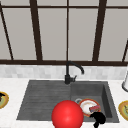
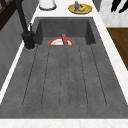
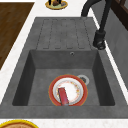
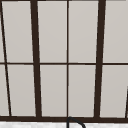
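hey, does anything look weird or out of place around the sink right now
Yes. A big red ball shows between the camera and the sink in the front view, covering part of the basin; a ball is odd there. A red sponge-like block lies on the plate in the basin. A black hand hangs nearby.

Drainboard (image 1: 42, 100), left part of sink: bare ribbed surface, open from above and from the near edge. Basin (image 3: 40, 77) at right: plate (image 3: 72, 90) with red block (image 3: 63, 95) lying on it takes up part of the floor; walls close it on all sides. Faucet (image 1: 68, 72) stands at far rim, spout arching right over the basin. Red ball (image 1: 67, 115) blocks the front view of the near middle. Right hand (image 1: 98, 118) hangs in the air in front of the basin's near rim.
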Tool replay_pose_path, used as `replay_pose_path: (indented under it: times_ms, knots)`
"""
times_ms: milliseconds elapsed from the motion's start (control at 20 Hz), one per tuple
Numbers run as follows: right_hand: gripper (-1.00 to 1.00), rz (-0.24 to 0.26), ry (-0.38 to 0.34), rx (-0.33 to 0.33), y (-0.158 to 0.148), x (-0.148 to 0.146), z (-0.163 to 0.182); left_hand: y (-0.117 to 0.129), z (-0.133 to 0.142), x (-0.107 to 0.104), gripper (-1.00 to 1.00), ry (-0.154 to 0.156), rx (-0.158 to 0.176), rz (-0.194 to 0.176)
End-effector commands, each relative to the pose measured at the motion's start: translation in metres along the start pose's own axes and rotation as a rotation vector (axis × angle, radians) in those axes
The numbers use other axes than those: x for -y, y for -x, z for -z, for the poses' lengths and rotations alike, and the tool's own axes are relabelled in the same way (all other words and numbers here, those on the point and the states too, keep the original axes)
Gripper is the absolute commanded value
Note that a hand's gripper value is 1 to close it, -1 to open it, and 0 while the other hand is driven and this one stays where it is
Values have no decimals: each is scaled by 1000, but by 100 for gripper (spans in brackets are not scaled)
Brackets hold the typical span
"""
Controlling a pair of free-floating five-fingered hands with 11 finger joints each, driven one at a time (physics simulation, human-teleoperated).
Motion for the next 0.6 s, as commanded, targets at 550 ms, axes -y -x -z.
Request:
replay_pose_path:
  times_ms: [550]
  knots:
    - [0, 0, 0, 0, 0, 0, 0, 30, 86, -21, -100, 38, -12, -46]
